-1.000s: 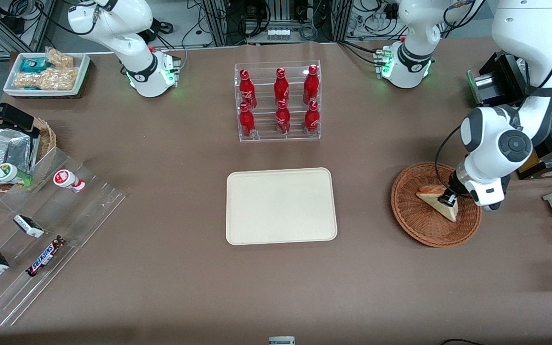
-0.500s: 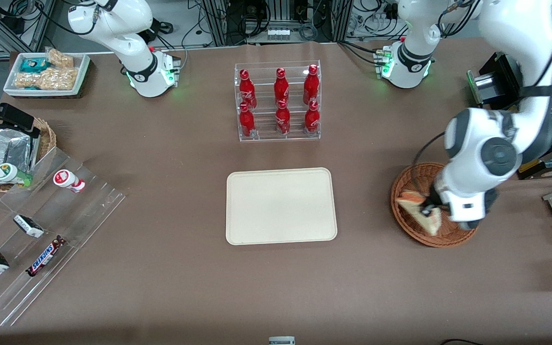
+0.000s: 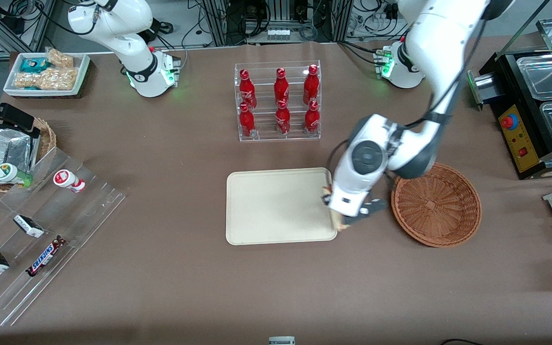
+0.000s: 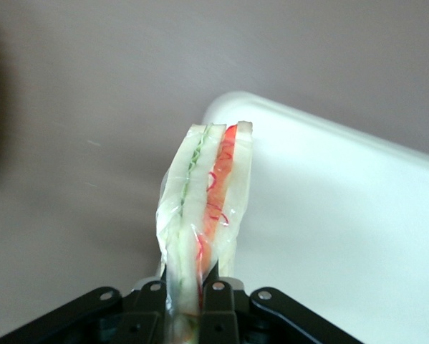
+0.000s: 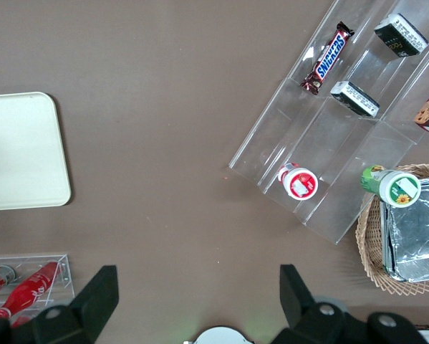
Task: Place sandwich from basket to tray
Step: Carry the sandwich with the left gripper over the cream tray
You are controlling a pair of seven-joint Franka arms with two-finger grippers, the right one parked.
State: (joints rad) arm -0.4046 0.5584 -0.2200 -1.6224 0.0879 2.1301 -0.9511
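Note:
My left gripper hangs over the tray's edge that faces the basket, shut on the sandwich. In the left wrist view the sandwich stands on edge between the black fingers, a clear-wrapped wedge of pale bread with green and red-orange layers. Its tip reaches over a rounded corner of the cream tray. The tray lies flat mid-table with nothing on it. The round brown wicker basket sits beside the tray, toward the working arm's end, and holds nothing.
A clear rack of red bottles stands farther from the front camera than the tray. Toward the parked arm's end are a stepped acrylic display with snacks, a small wicker basket with a foil packet and a white snack tray.
The gripper has lifted the sandwich out of the basket and carried it across to the tray's edge. The basket now holds nothing.

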